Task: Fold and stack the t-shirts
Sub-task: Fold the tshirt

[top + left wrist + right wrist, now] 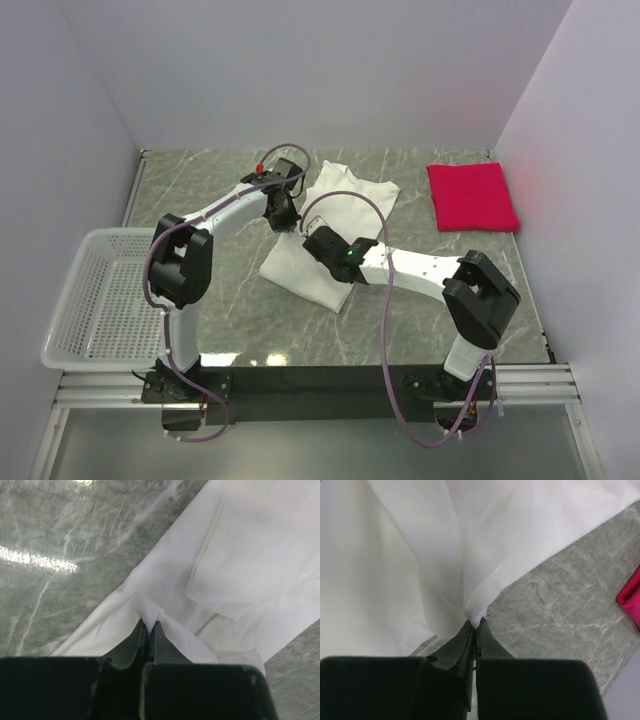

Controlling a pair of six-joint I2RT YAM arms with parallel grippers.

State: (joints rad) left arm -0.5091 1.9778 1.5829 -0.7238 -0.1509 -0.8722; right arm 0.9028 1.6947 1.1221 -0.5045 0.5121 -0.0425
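The left gripper (149, 626) is pressed together on the white t-shirt (240, 555). A small ridge of cloth at the shirt's edge is pinched between its fingertips. Just ahead of this gripper and to its right, a folded layer of the same shirt is laid flat over a lower layer. To its left, bare grey marbled counter (65, 535) is exposed.

The right gripper (476, 622) is likewise shut on a gathered fold of the white shirt. From its tips the cloth is drawn upward and fanned out ahead and to the left. Bare counter is seen to its right, and a corner of the red t-shirt (632, 597) is caught at the far right edge of that view.

In the top view, the two grippers are held close together over the left side of the white shirt, which is spread across the middle of the counter. The red shirt, folded square, is laid well apart beyond and to the right of the right gripper. A white mesh basket (100, 300) is set well to the left of the left gripper, at the counter's edge.
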